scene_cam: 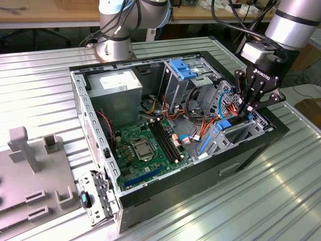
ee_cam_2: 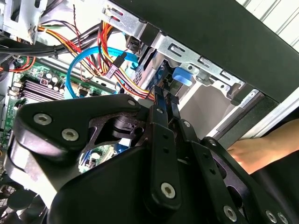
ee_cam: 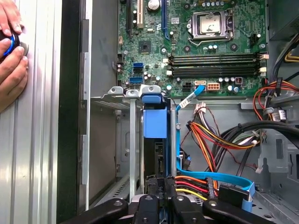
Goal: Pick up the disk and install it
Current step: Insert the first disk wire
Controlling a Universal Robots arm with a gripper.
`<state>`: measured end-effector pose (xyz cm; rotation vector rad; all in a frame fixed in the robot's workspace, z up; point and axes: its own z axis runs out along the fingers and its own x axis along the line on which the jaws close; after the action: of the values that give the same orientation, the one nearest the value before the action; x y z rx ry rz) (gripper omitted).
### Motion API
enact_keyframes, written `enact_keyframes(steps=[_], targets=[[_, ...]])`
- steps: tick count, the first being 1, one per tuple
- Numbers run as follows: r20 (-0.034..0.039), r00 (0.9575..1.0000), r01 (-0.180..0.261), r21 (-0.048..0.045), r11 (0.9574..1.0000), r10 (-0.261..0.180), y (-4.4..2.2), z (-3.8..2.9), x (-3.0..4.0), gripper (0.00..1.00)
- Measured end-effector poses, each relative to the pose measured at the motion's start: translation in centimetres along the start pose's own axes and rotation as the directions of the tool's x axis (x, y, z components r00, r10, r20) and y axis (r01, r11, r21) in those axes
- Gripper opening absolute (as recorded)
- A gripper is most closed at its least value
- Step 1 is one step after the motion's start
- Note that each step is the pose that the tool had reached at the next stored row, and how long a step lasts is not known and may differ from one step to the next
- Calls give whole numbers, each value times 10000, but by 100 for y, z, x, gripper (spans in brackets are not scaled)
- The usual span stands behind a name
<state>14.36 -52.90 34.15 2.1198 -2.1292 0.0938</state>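
The disk [scene_cam: 239, 134] sits in the metal bay at the exterior view's right end of the open computer case [scene_cam: 261, 150], a dark slab between blue plastic rails. In the first wrist view the disk [ee_cam: 152, 156] shows as a dark strip behind a blue end piece [ee_cam: 154, 116]. My gripper [scene_cam: 245, 110] hangs right over it, fingers drawn together and closed on its near end. In both wrist views the gripper [ee_cam_2: 166, 99] [ee_cam: 162, 184] has only a thin gap between its fingers, and the disk's near end is held in that gap.
Bundled coloured wires [ee_cam: 210, 140] and a blue flat cable [ee_cam: 215, 177] lie close beside the bay. The motherboard [scene_cam: 145, 143] covers part of the case floor. A grey power-supply box [scene_cam: 118, 83] and a cage with blue tabs [scene_cam: 183, 68] stand at the back. A person's hands [ee_cam: 11, 51] rest outside the case wall.
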Motion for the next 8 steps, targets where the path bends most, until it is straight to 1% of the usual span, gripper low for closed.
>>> enact_keyframes(steps=[5, 8], targets=[[31, 10000, 2, 0, 10000, -2, 0, -11, 1, 16], [36, 10000, 2, 0, 10000, -2, 1, -30, 4, 16]])
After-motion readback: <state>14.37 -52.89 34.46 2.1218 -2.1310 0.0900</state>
